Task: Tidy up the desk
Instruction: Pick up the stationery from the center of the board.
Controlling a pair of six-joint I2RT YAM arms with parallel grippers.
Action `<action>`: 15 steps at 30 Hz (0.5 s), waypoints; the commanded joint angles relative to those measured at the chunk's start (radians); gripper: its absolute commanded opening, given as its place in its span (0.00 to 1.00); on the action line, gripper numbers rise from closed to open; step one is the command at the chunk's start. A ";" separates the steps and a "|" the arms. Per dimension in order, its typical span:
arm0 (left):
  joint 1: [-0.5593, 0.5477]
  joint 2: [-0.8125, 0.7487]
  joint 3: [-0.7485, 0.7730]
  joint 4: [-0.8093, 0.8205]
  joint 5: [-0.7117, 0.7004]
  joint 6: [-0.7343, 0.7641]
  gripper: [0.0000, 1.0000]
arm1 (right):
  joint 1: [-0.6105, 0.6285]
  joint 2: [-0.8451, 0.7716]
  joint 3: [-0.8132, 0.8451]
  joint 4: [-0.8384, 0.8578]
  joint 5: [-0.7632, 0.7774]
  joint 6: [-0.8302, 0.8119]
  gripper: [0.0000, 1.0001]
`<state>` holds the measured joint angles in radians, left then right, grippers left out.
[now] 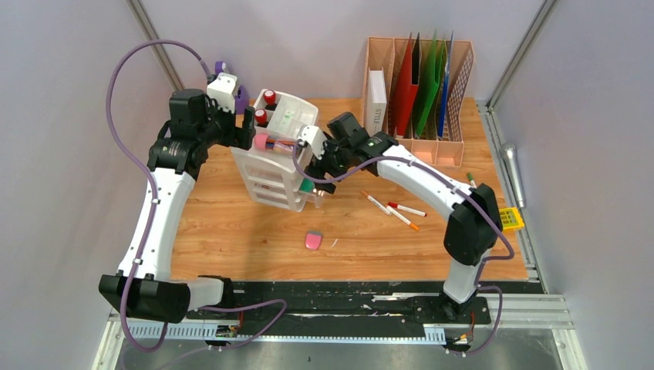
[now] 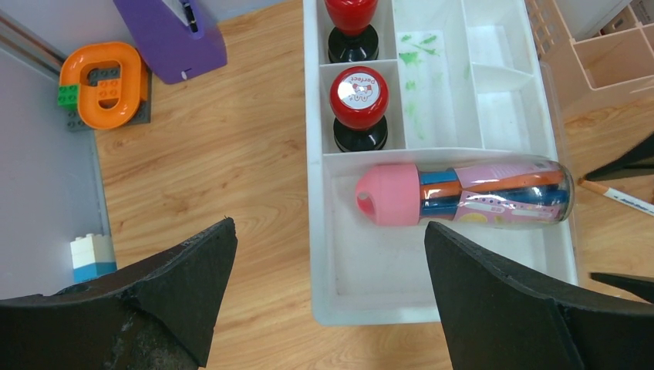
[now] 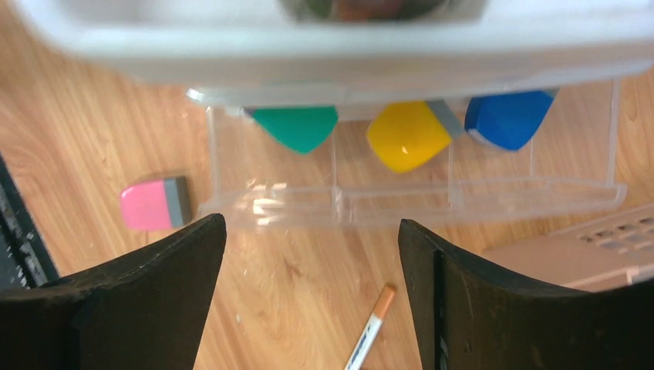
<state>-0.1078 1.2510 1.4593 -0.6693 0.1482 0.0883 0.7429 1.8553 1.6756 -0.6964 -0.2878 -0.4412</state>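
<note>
The desk (image 1: 224,231) carries a white drawer organizer (image 1: 270,185). In its top tray (image 2: 312,154) lies a clear marker tube with a pink cap (image 2: 470,193), beside two red stamps (image 2: 357,96). My left gripper (image 2: 328,231) hovers open over the tray's near corner, holding nothing. A clear drawer (image 3: 401,204) is pulled out with green (image 3: 297,127), yellow (image 3: 407,135) and blue (image 3: 505,119) erasers in it. My right gripper (image 3: 308,227) stands open just in front of that drawer, empty. On the wood lie a pink eraser (image 3: 146,204) and an orange-capped pen (image 3: 370,327).
Four pens (image 1: 389,208) lie right of the organizer. A peach file holder (image 1: 416,85) with folders stands at the back right. A purple object (image 2: 173,35), orange bricks (image 2: 100,81) and a white-blue brick (image 2: 91,258) sit at the left. A yellow item (image 1: 510,218) lies at the right edge.
</note>
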 commanded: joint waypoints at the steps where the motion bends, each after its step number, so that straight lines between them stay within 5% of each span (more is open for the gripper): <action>1: 0.008 -0.036 -0.004 0.030 -0.001 0.022 1.00 | 0.004 -0.190 -0.116 0.016 -0.040 0.014 0.84; 7: 0.008 -0.029 0.017 0.030 -0.024 0.032 1.00 | 0.030 -0.343 -0.363 0.022 -0.232 -0.046 0.84; 15: 0.008 -0.004 0.058 0.033 -0.060 0.020 1.00 | 0.233 -0.239 -0.454 0.145 -0.067 -0.053 0.85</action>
<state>-0.1078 1.2491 1.4628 -0.6697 0.1200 0.1032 0.9009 1.5436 1.2144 -0.6582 -0.4198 -0.4778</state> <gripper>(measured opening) 0.998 0.849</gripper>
